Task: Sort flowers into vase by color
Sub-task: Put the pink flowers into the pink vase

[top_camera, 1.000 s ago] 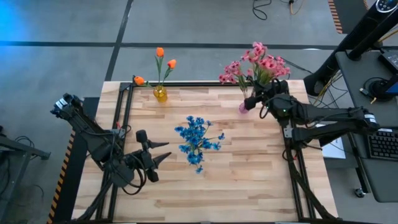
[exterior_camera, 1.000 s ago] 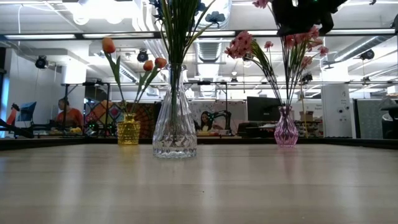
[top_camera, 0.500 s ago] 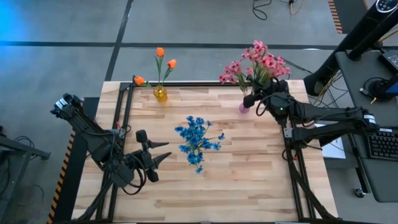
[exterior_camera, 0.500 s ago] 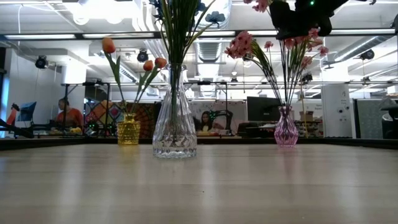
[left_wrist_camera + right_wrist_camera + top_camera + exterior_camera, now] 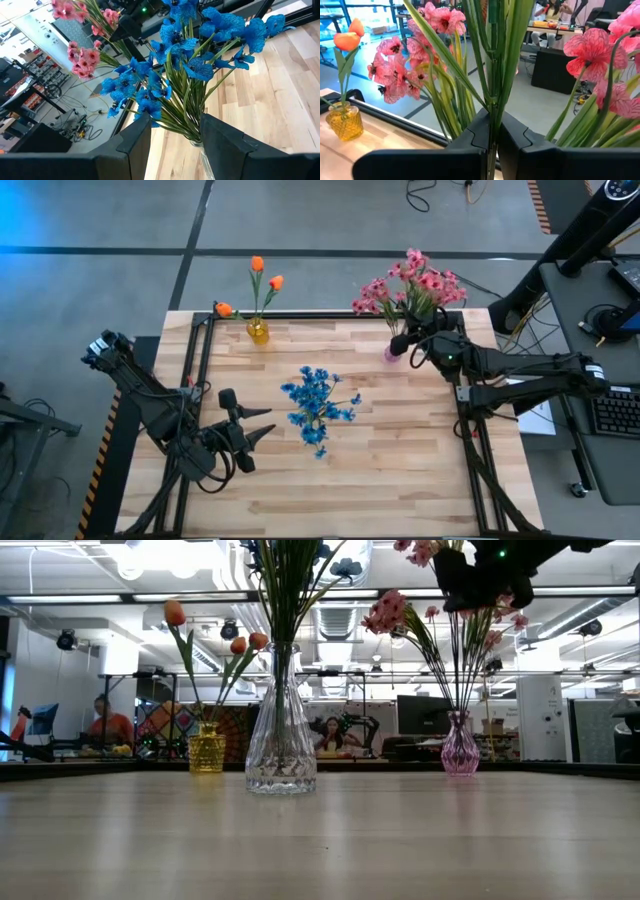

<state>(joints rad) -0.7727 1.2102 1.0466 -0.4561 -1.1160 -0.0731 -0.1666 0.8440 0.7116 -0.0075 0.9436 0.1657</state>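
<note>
Three vases stand on the wooden table. A yellow vase [image 5: 258, 332] at the far left holds orange flowers [image 5: 257, 264]. A clear vase [image 5: 281, 740] in the middle holds blue flowers [image 5: 318, 408]. A pink vase [image 5: 460, 745] at the far right holds pink flowers [image 5: 415, 285]. My right gripper [image 5: 492, 134] hangs above the pink vase, among the pink stems, shut on a green stalk. My left gripper [image 5: 268, 422] stands open at the table's left, pointing at the blue flowers [image 5: 190, 55] and apart from them. My right gripper pinches one thin green stalk [image 5: 493, 107] between its two fingers [image 5: 470, 132], among the pink flowers' stems. The fingers reach in level and lie across the stalk. The stalk stands upright and runs on above the fingers. Its lower end runs down toward the pink vase.
A black frame rail [image 5: 205, 370] runs along the table's left side and another rail [image 5: 465, 430] along its right. The near half of the table [image 5: 380, 480] is bare wood. Beyond the far edge, people sit at desks in the room [image 5: 110, 725].
</note>
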